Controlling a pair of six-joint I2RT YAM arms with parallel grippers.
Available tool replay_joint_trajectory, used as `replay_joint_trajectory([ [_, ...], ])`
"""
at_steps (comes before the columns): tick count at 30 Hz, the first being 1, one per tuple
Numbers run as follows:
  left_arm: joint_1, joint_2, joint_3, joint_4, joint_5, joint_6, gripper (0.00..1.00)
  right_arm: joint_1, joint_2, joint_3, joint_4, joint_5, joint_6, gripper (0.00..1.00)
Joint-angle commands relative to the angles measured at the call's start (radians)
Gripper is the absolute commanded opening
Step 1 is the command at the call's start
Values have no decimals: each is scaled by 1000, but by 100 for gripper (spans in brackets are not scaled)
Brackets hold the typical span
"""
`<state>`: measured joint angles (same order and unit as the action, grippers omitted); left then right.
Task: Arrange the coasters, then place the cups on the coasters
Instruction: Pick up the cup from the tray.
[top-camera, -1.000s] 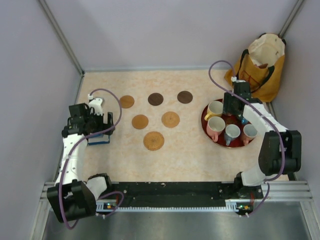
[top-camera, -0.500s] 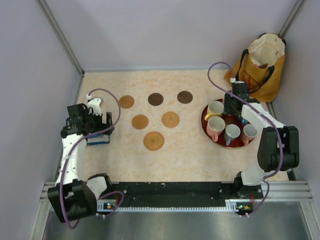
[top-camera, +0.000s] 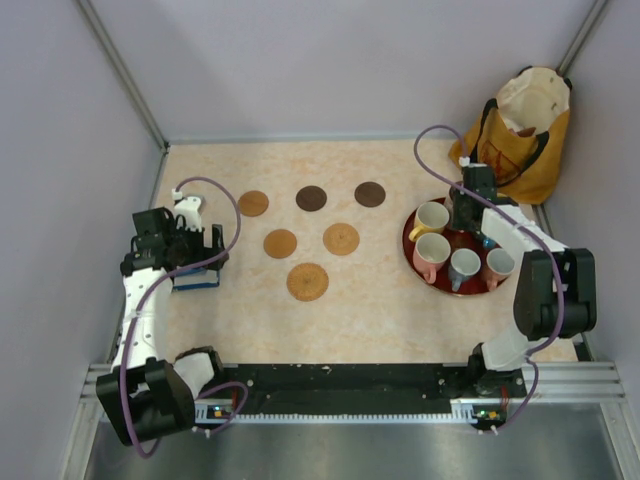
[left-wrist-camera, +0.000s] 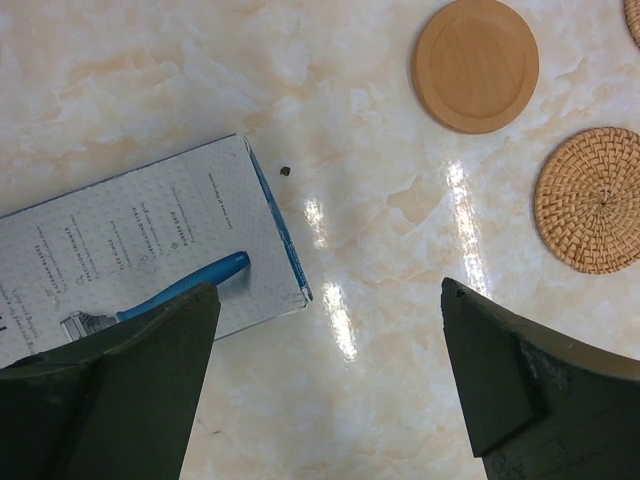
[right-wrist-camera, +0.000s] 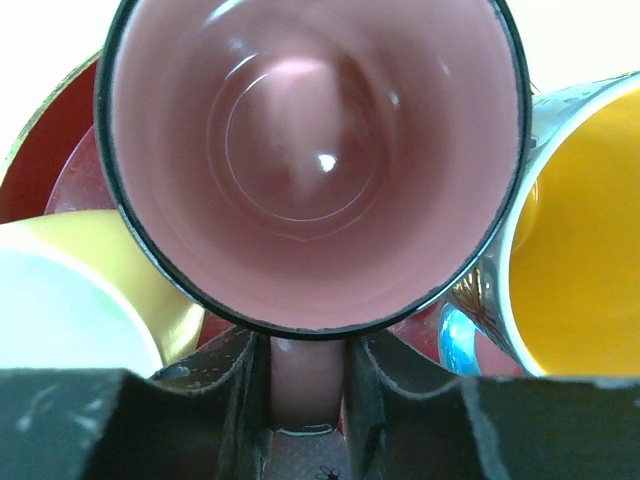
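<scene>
Six coasters lie spread on the table's middle, among them a tan one, a dark one and a woven one. The cups stand crowded on the red tray. My right gripper hangs over the tray's back. In the right wrist view it is shut on the handle of a pink cup, between the pale yellow cup and the blue cup with yellow inside. My left gripper stands open over the table, left of two coasters.
A white and blue razor box lies under my left gripper's left finger. A yellow-orange bag stands at the back right corner, close behind the tray. Walls close in on the table's left, back and right.
My right gripper has closed its fingers onto the pink cup's handle and edged slightly down over the tray. The left arm has stayed put.
</scene>
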<state>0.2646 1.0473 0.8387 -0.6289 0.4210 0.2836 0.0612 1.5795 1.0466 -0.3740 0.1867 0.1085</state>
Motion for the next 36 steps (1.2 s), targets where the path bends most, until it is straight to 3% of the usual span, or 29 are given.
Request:
replay_joint_trajectory([
  [1, 7, -9, -9, 17, 42, 14, 95, -9, 1, -7, 38, 5, 5, 25],
  [8, 10, -9, -10, 17, 45, 15, 96, -11, 0, -8, 41, -32, 7, 1],
  [36, 18, -4, -10, 20, 79, 20, 95, 0, -105, -27, 79, -43, -10, 0],
])
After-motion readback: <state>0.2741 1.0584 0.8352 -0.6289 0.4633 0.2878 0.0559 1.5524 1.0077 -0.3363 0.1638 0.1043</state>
